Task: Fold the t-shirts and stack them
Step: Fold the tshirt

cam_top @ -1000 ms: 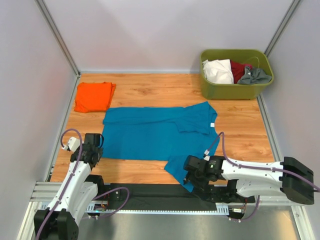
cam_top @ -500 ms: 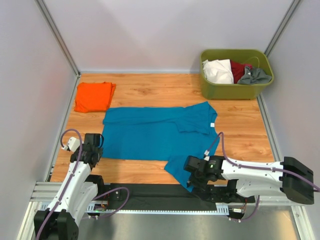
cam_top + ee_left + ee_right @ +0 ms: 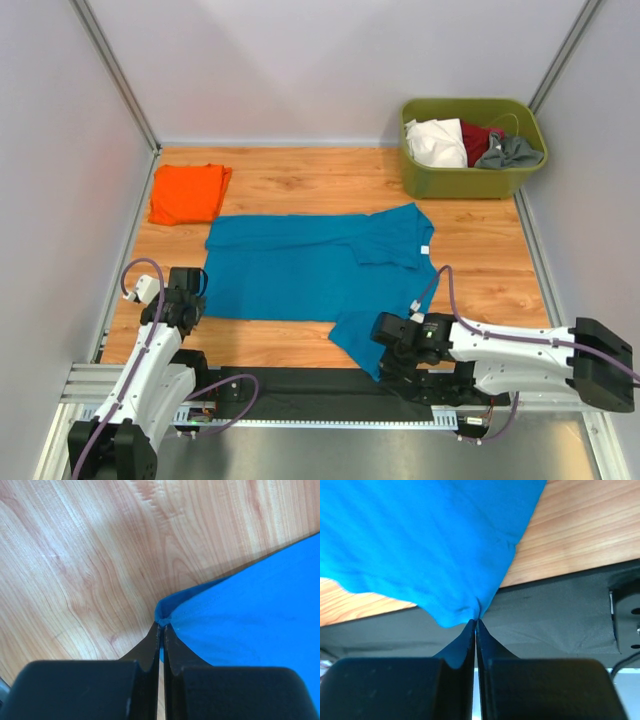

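A teal-blue t-shirt (image 3: pixel 300 265) lies spread flat across the middle of the wooden table. My left gripper (image 3: pixel 196 300) is shut on its near left corner (image 3: pixel 165 616), the cloth pinched between the fingertips. At the near edge, my right gripper (image 3: pixel 384 368) is shut on the hem of the shirt's near sleeve (image 3: pixel 470 611), which hangs over the black strip. A folded orange t-shirt (image 3: pixel 187 193) rests at the far left, away from both grippers.
An olive-green tub (image 3: pixel 472 148) with white, red and grey clothes stands at the far right corner. Grey walls close the left, back and right sides. A black strip and metal rail (image 3: pixel 300 385) run along the near edge.
My right gripper has closed on the edge of the teal-blue sleeve and shifted slightly to the right. The left arm has not moved.
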Action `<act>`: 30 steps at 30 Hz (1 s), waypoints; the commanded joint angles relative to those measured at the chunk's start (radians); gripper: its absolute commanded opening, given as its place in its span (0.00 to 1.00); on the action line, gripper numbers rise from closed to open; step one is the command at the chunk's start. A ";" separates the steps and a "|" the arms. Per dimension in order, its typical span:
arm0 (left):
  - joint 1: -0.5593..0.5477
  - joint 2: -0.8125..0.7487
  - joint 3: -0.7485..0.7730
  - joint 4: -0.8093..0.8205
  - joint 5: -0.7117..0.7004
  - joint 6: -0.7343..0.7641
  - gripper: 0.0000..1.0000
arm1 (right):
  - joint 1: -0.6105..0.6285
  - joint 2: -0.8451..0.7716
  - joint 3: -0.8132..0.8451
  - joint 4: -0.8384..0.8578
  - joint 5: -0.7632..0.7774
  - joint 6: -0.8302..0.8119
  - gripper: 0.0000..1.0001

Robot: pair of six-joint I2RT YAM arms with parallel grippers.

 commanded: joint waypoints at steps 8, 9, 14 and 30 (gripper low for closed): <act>-0.004 0.007 0.023 -0.015 -0.043 0.007 0.00 | 0.003 -0.140 0.033 -0.128 0.129 0.037 0.00; -0.004 0.010 0.023 -0.014 -0.042 0.006 0.00 | 0.003 -0.140 0.038 -0.128 0.131 0.037 0.00; -0.004 0.027 0.026 -0.003 -0.036 0.006 0.00 | 0.003 -0.118 0.037 -0.110 0.097 0.005 0.00; -0.005 0.031 0.015 0.005 -0.037 0.012 0.00 | 0.003 -0.003 -0.040 0.068 -0.027 -0.050 0.41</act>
